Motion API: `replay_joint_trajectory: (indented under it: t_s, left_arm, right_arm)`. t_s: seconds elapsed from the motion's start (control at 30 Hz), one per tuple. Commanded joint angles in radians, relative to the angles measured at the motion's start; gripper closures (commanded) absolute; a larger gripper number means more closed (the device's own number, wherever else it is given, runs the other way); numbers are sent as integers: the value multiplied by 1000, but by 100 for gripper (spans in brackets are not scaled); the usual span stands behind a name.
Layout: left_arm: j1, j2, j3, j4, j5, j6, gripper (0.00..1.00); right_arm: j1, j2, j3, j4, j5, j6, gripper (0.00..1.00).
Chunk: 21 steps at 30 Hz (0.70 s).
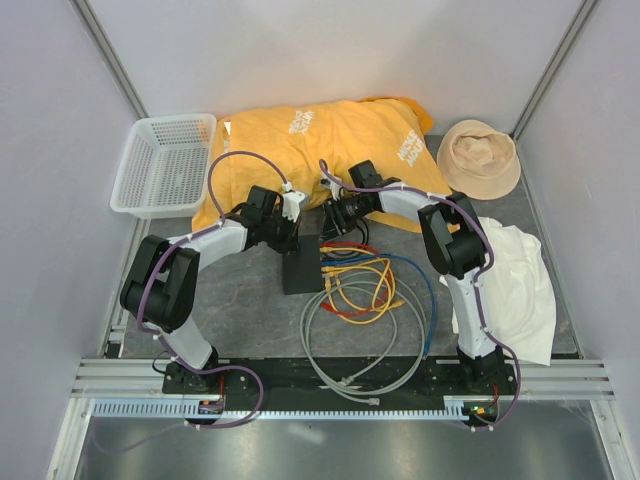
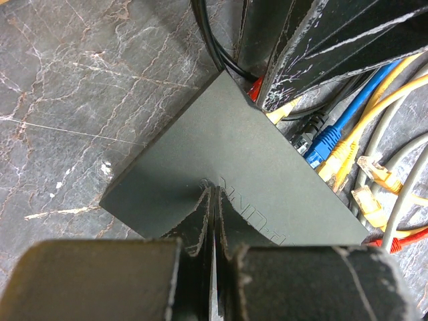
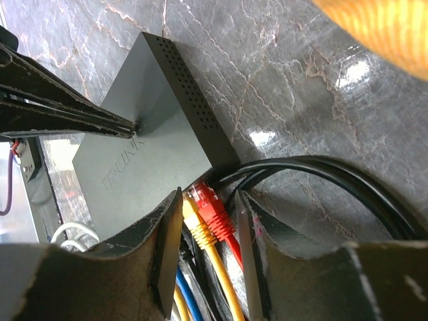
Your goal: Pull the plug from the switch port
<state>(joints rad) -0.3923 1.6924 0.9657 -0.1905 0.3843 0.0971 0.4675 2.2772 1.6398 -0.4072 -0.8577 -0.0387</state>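
Note:
The black switch (image 1: pixel 302 270) lies on the dark table. My left gripper (image 2: pixel 215 190) is shut, and its tips press on the top of the switch (image 2: pixel 234 160). My right gripper (image 3: pixel 209 195) is open at the port side. Between its fingers sit a red plug (image 3: pixel 214 210) and a yellow plug (image 3: pixel 197 227), both seated in ports. The left finger is close against the yellow plug; a gap shows beside the red one. A blue plug (image 2: pixel 326 142) and more yellow ones sit further along the row. The ports themselves are hidden.
Black cables (image 3: pixel 321 170) curve past the right finger. Loose yellow, blue and grey cables (image 1: pixel 360 340) coil to the right of the switch. A white basket (image 1: pixel 165 165), a yellow cloth (image 1: pixel 320 140), a beige hat (image 1: pixel 480 158) and a white cloth (image 1: pixel 520 280) lie around.

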Motion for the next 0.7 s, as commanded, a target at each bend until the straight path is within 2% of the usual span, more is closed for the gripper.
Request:
replay_joint_trajectory:
  t_s: [0.0, 0.37, 0.67]
  left_arm:
    - [0, 24, 8, -44, -28, -16, 98]
    - [-2, 20, 7, -44, -33, -17, 99]
    - [-5, 23, 7, -43, -36, -13, 98]
  right_arm:
    - [5, 24, 35, -38, -11, -50, 53]
    - [3, 77, 57, -154, 17, -156, 53]
    - [8, 77, 77, -140, 74, -103, 56]
